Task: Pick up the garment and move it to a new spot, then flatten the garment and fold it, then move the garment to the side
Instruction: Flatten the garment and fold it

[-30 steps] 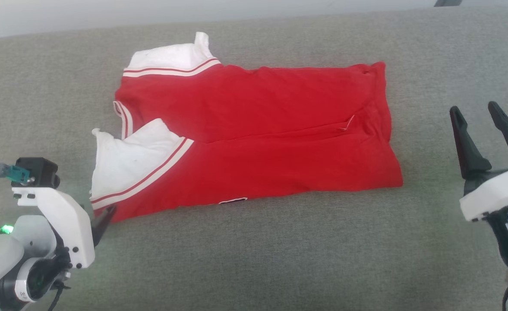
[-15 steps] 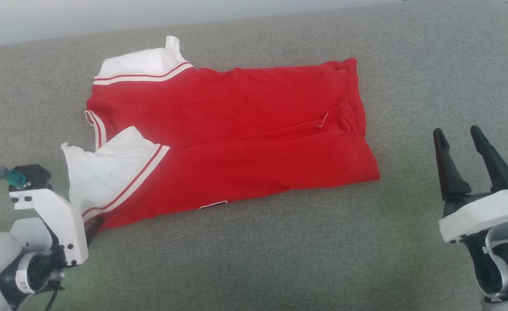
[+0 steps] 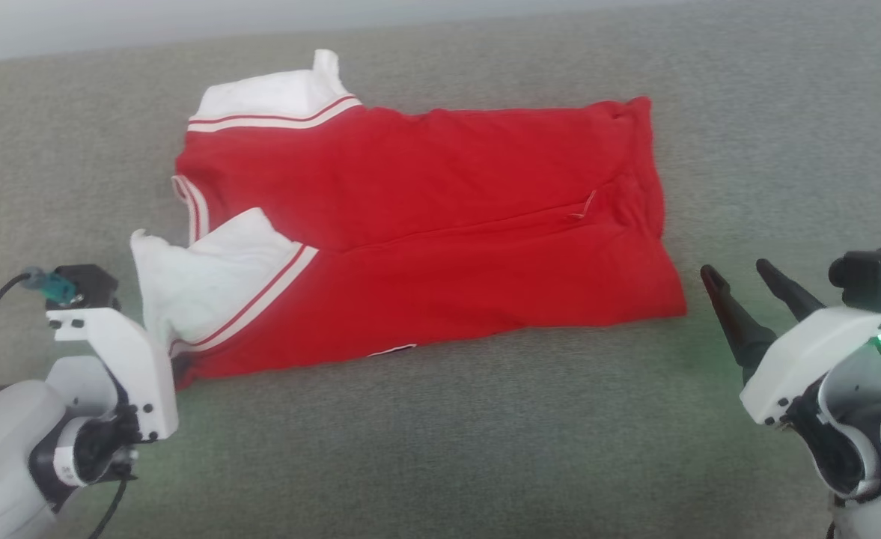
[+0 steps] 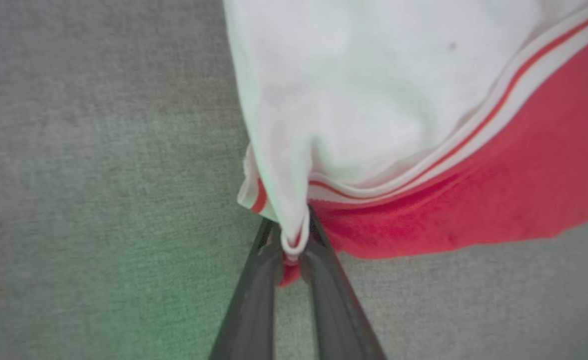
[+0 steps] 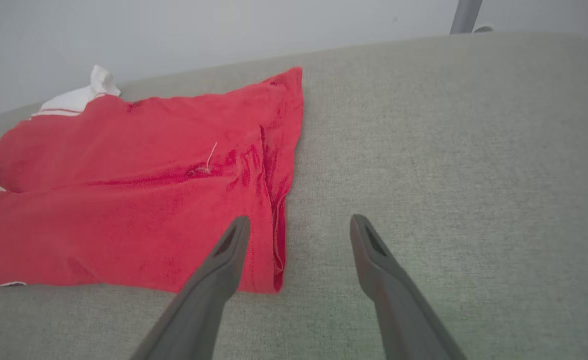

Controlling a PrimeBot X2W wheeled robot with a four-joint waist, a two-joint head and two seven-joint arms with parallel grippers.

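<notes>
**Left pincer grips the folded jersey's near-left corner**

A grey cloth-covered surface (image 3: 440, 449) fills the scene, running to a pale wall at the far side. The garment (image 3: 447, 224) lies across its middle, folded lengthwise into a long red band. Its two white sleeves with red-and-white striped trim are at the left end and its hem at the right. A fold line runs left to right along the middle of the red cloth.

The left pincer (image 4: 291, 250) is at the garment's near-left corner. Its two dark fingers are drawn narrow and hold a pinch of cloth where the near sleeve's striped trim meets the red body. The right pincer (image 3: 736, 268) stands wide, holding nothing, just right of the garment's near-right corner and apart from the cloth.

A small black-and-white patch (image 3: 391, 350) peeks out from under the garment's near edge. A short pale thread (image 3: 586, 206) sticks up from the fold line towards the right end.
</notes>
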